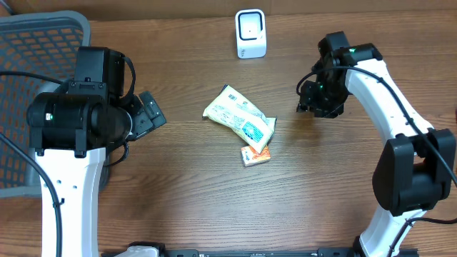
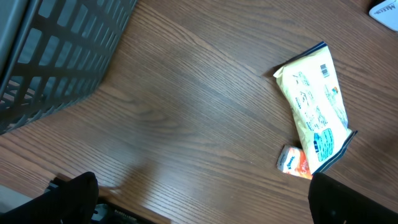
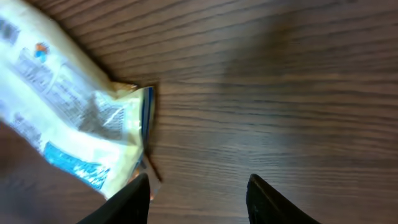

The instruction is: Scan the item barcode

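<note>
- The pale packet [image 1: 239, 118] lies flat mid-tabletop, its long axis slanting from the far-left corner toward the near-right corner, blue-printed end nearer.
- A small orange packet [image 1: 255, 155] touches that near end.
- The left end effector [image 1: 150, 113] gapes wide and empty beside the grey basket [image 1: 28, 43].
- The right end effector [image 3: 199, 183] is released, fingers apart over bare wood beside the packet's end.
- Only the overhead view shows the white scanner [image 1: 250, 33] whole, at the far edge.

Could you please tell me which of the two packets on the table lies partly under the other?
The small orange packet: one end is tucked beneath the blue-printed end of the larger pale-yellow packet.
</note>
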